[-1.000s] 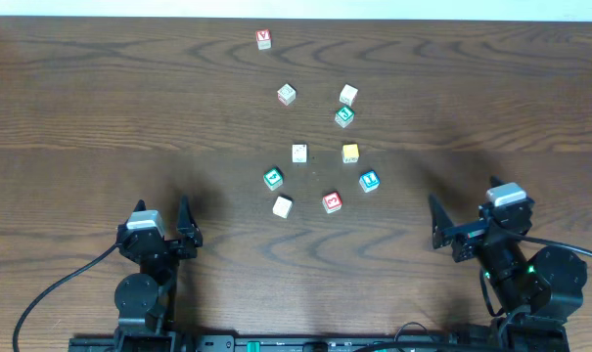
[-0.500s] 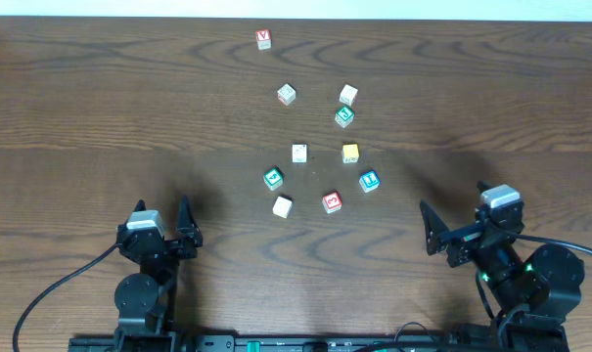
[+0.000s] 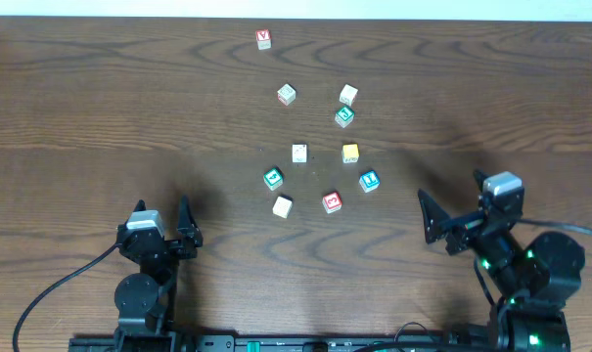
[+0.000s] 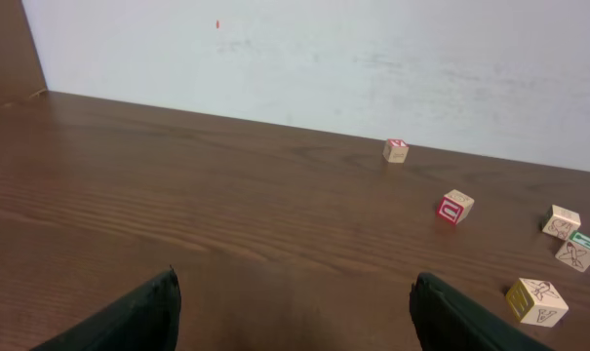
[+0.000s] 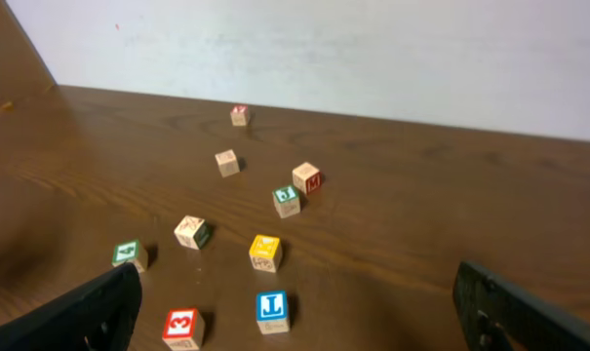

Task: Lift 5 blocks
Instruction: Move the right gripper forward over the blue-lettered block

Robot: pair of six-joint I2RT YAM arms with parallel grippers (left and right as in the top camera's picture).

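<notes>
From the yellow block [image 5: 264, 253], the blue block [image 5: 271, 312] lies just nearer the camera, the red "3" block [image 5: 180, 329] nearer-left, the green block [image 5: 129, 254] left, and the cream block [image 5: 190, 231] just left.

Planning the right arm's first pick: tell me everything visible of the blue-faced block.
The blue block is a small wooden cube, pale at the edges, its top face blue with a white letter. It rests flat on the table, touching nothing, at the right of the near cluster, nearest the yellow block and the red "3" block.
</notes>
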